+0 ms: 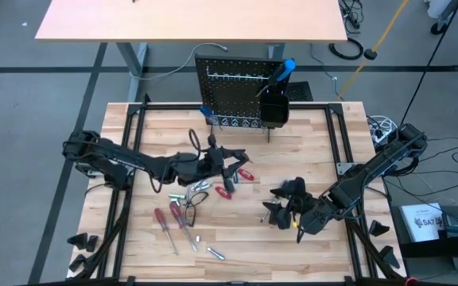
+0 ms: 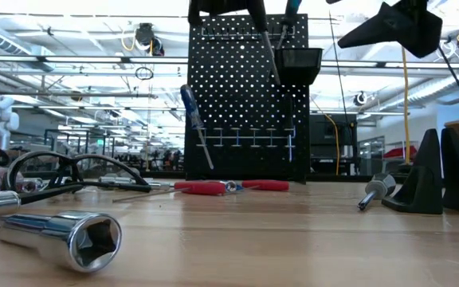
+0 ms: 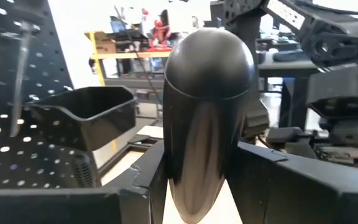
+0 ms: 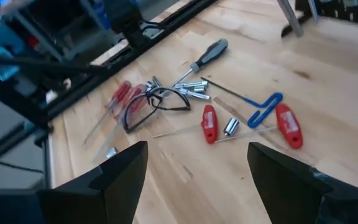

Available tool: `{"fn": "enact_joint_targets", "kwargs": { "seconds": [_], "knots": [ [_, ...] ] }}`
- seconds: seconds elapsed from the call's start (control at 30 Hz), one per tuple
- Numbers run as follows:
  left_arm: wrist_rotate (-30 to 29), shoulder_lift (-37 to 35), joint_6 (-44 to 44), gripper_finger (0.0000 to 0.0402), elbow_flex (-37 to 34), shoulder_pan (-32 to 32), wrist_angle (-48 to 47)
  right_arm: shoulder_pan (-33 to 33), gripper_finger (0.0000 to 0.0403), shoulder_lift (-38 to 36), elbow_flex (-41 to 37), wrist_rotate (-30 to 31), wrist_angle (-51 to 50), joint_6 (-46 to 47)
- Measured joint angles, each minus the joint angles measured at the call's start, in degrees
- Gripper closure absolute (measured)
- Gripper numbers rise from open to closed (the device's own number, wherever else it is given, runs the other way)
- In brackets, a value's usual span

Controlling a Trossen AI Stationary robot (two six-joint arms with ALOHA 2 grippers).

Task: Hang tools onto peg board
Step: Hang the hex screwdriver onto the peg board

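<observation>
Tools (image 1: pixel 188 208) lie scattered on the wooden desk (image 1: pixel 308 238), mostly at about 7 o'clock from its middle in the overhead view: 2 red-handled screwdrivers (image 1: pixel 165 220), a pair of safety glasses (image 4: pixel 151 104), silver sockets (image 2: pixel 58 233) and hex keys. 2 more red handles (image 4: pixel 248 123) and a blue T-handled key (image 4: pixel 261 107) rest near the desk's centre.

At 12 o'clock stands the peg board (image 1: pixel 233 97), upright on its feet, with a black bin (image 1: pixel 273 105) hooked to its face. A blue-handled screwdriver (image 1: pixel 283 71) already hangs beside that bin, and another blue-handled one (image 2: pixel 191 108) hangs slanted at the board's lower edge.

Reaching in from 9 o'clock, the left claw (image 1: pixel 227 165) hovers over the centre with its fingers pinching a dark rounded handle (image 3: pixel 207 112), seemingly held upright so it can be carried toward the board.

At about 4 o'clock, the right claw (image 1: pixel 283 205) waits with fingers (image 4: pixel 120 171) spread wide and holding nothing, facing the loose pile, likely poised for the next pick.
</observation>
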Motion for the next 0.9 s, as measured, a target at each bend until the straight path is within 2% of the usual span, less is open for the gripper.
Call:
{"fn": "enact_joint_targets", "kwargs": {
  "seconds": [0.17,0.37,0.63,0.8,0.9],
  "knots": [
    [6.86,0.00,-0.05,0.0270,0.00,3.13,-1.53,-0.86,0.0133,1.06,0.05,0.04,0.03,6.66],
    [10.02,-0.35,-0.48,0.0270,-0.04,5.67,-6.15,-2.95,0.0133,5.24,5.75,-2.05,-4.59,12.20],
    [10.86,-8.51,-0.46,0.0270,-4.91,5.39,-12.48,-6.32,0.0133,15.38,23.08,-12.38,-30.23,23.73],
    [12.01,-15.69,-0.44,0.0270,-9.24,4.91,-14.33,-9.02,0.0141,24.49,27.33,-18.85,-32.11,23.56],
    [11.98,-19.86,-0.48,0.0270,-11.43,4.96,-15.81,-10.33,0.0178,28.85,29.33,-23.68,-35.67,23.63]
  ]
}}
